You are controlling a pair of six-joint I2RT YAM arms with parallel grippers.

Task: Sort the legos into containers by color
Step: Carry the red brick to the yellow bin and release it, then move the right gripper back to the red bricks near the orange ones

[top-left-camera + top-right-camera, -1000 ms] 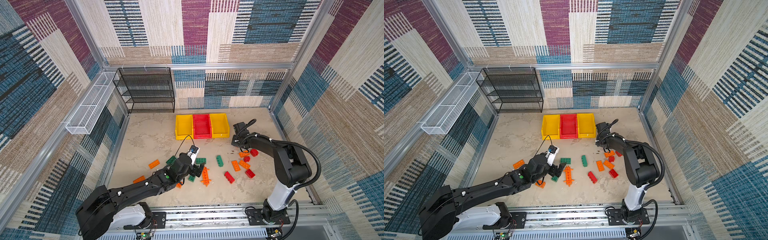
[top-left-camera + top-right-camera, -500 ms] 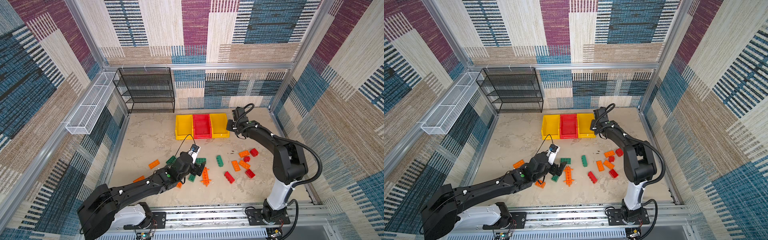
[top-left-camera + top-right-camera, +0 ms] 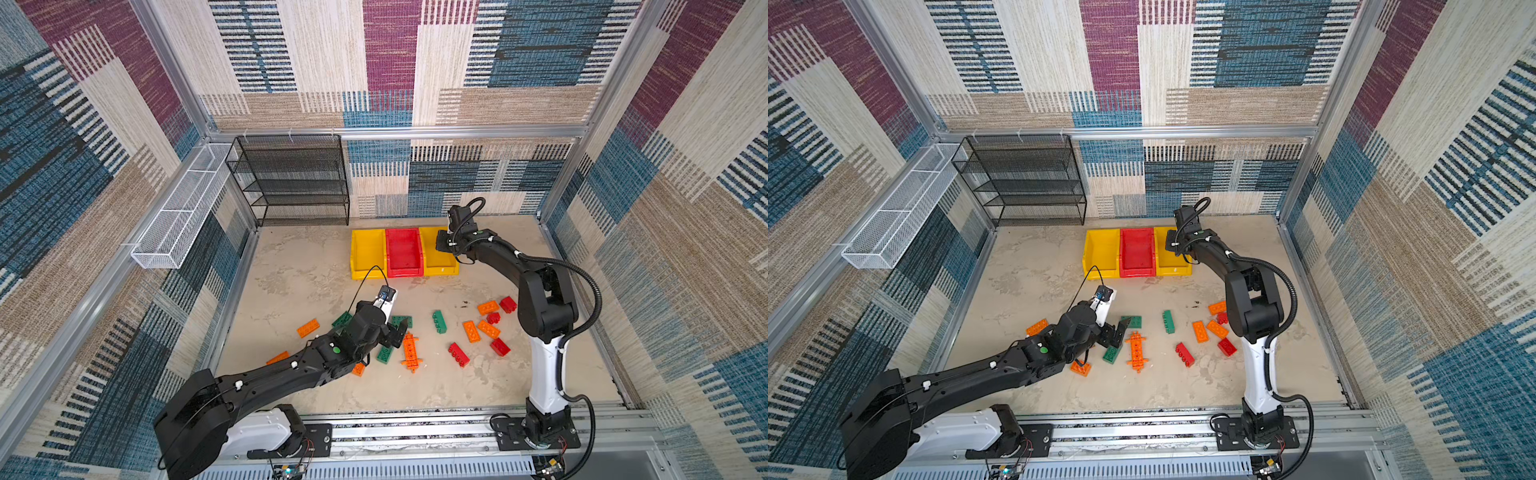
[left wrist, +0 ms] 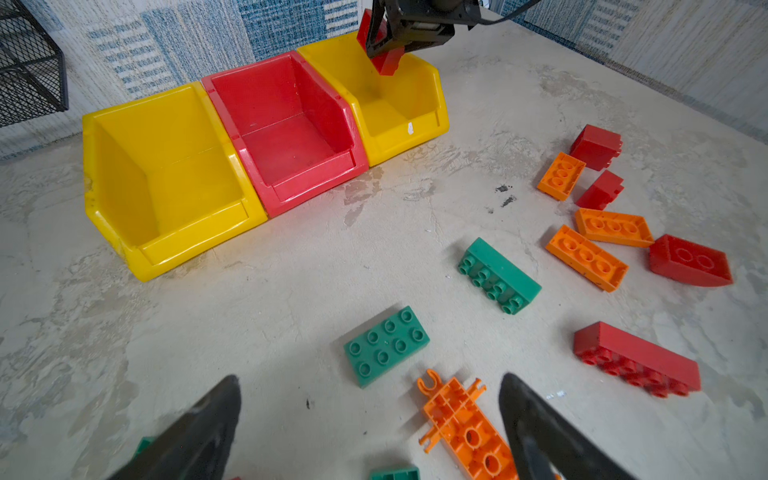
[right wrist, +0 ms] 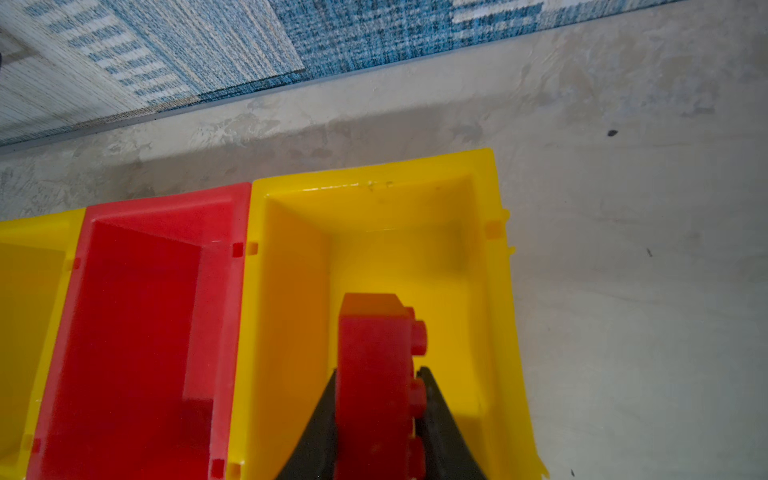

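Note:
My right gripper (image 5: 378, 372) is shut on a red brick (image 5: 374, 340) and holds it over the right yellow bin (image 3: 436, 268), next to the red bin (image 3: 404, 270) and the left yellow bin (image 3: 368, 272). All three bins look empty. My left gripper (image 4: 370, 380) hangs open low over the floor. The long orange plate (image 4: 461, 419) lies just inside one of its fingers, and a green brick (image 4: 386, 345) lies just beyond the tips. More legos lie scattered on the floor: a green brick (image 4: 498, 276), orange bricks (image 3: 471, 331) and red bricks (image 3: 458, 354).
A black wire rack (image 3: 291, 178) stands at the back left of the floor. A white wire basket (image 3: 178, 216) hangs on the left wall. Patterned walls enclose the floor on three sides. An orange brick (image 3: 308, 327) lies left of my left arm.
My right gripper has carried the red brick from the pile at the right back to above the right yellow bin. The left arm has hardly moved.

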